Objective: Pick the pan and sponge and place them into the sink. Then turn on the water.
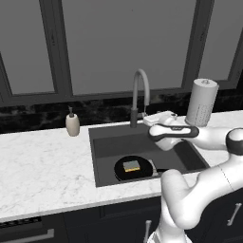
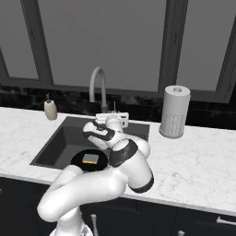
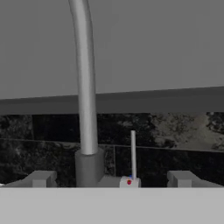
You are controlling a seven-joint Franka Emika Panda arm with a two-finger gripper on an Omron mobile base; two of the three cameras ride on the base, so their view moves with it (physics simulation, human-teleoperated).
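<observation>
There is one pan [image 1: 134, 168], and one sponge [image 1: 132, 165] lies on it. There is one sink [image 1: 107, 144], one faucet [image 1: 138, 97] at 12 o'clock of it, one soap bottle [image 1: 72, 124] at 10 o'clock, and one paper towel roll [image 1: 201, 102] at 2 o'clock.

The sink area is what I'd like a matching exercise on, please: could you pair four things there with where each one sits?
Things:
1. sponge
2. pan
3. soap dispenser
4. paper towel roll

Places:
A. on the counter, left of the sink
B. on the counter, right of the faucet
C. lying in the pan
D. on the sink floor, near its front wall

Pairs: 1-C, 2-D, 3-A, 4-B
</observation>
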